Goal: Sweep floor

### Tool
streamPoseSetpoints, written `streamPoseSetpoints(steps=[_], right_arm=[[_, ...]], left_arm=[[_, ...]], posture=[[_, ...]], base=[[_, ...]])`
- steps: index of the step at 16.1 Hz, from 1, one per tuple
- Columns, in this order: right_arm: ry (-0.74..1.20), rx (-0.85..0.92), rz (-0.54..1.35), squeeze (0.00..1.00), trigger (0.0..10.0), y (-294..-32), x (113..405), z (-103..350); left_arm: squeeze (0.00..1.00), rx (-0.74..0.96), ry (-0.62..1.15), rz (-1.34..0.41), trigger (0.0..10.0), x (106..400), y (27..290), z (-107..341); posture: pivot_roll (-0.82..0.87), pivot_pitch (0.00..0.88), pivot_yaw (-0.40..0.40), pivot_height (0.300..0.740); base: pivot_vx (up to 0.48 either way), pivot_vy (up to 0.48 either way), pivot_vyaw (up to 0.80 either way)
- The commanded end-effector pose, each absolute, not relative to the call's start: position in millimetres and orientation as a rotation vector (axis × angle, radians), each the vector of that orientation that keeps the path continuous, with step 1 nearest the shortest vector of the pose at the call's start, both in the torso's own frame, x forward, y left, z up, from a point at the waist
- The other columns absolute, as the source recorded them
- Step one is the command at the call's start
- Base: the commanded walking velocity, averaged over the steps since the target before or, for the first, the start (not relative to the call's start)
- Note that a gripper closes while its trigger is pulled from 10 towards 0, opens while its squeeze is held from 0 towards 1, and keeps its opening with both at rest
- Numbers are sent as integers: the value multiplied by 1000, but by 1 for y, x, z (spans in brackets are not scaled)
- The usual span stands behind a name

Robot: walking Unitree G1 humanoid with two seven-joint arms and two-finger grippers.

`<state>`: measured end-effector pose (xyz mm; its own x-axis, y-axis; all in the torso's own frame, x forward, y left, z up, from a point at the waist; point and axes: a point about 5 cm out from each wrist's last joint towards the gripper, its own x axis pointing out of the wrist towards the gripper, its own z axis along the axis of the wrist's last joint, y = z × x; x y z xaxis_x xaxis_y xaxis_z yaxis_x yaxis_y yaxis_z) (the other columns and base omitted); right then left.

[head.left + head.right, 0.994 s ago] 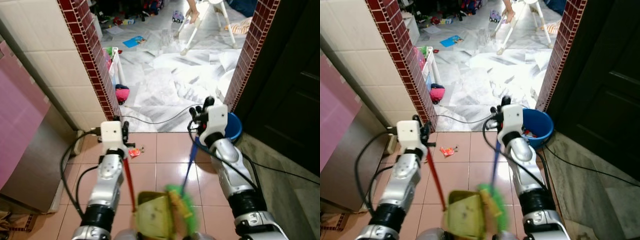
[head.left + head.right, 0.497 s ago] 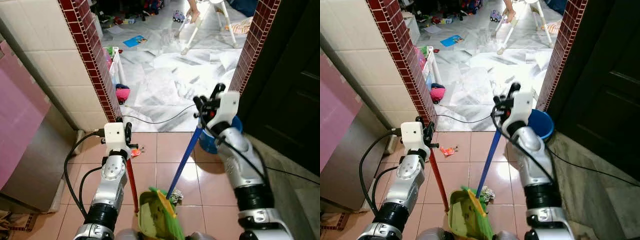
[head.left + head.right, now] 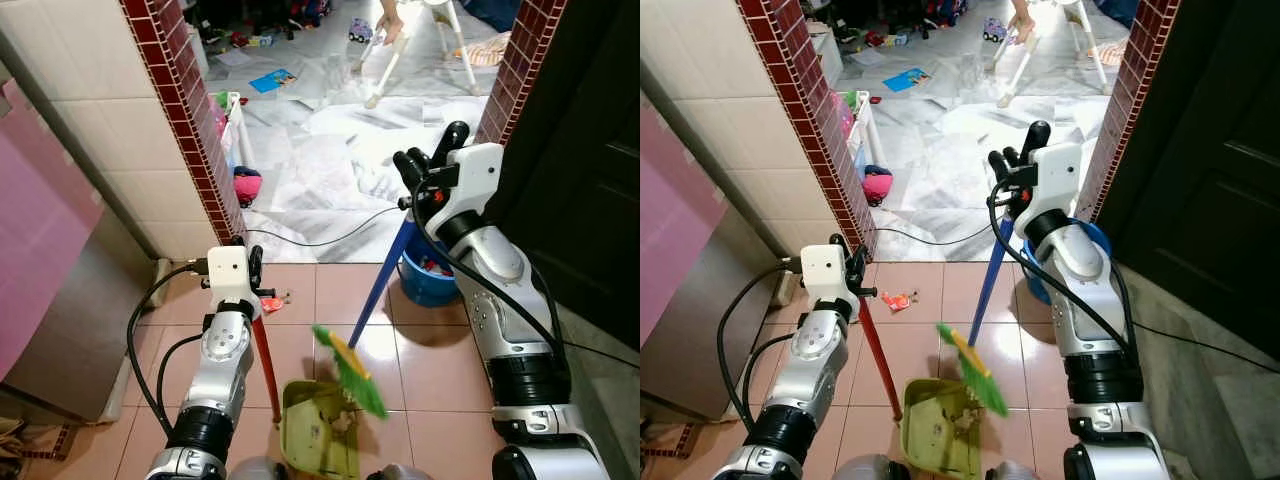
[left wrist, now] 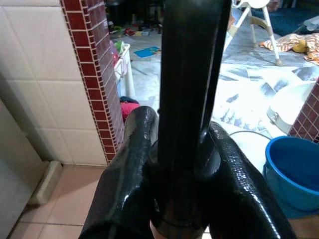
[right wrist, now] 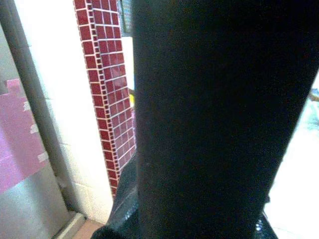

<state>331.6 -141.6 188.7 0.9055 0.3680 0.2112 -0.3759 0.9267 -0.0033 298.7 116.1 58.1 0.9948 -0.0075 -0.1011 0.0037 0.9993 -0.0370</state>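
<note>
The robot stands on a pink tiled floor [image 3: 330, 290] at a doorway framed by red-brick tile pillars [image 3: 190, 120].

Left hand [image 3: 252, 268]: clenched on the red handle [image 3: 264, 360] of the dustpan. In the left wrist view the two black fingers [image 4: 130, 164] press against the dark handle from either side. The handle runs down and slightly toward the robot to the yellow-green dustpan [image 3: 318, 432], which sits on the floor between the two arms, with small debris inside it.

Right hand [image 3: 425, 175]: raised near the right pillar, grasping the upper end of the blue broom handle [image 3: 380, 285]. The handle slants down to the robot's left and ends in the green broom head [image 3: 350, 365], which is tilted just above the far edge of the dustpan. The right wrist view is blocked by a dark shape close to the lens.

A small red scrap [image 3: 270, 303] lies on the floor just beside the left hand. A blue bucket [image 3: 430, 280] stands by the right pillar, behind the right arm. A black cable [image 3: 320, 240] crosses the threshold. Beyond it the marble floor [image 3: 320, 170] carries scattered toys and papers; a white high chair [image 3: 420, 40] and a person's hand [image 3: 390, 25] are at the far end
</note>
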Motion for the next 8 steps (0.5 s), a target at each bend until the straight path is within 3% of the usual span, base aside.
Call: streamPoseSetpoints(steps=[1,8], right_arm=[[-338,-7,407,0,10000,-139,329,213],[-272,-148,452,0,10000,-134,317,170]], left_arm=[[0,7,115,-21,10000,296,120,55],[0,61,157,-39,10000,290,136,47]], posture=[[-89,0,80,740],[-79,0,78,740]], base=[[0,0,0],[0,0,0]])
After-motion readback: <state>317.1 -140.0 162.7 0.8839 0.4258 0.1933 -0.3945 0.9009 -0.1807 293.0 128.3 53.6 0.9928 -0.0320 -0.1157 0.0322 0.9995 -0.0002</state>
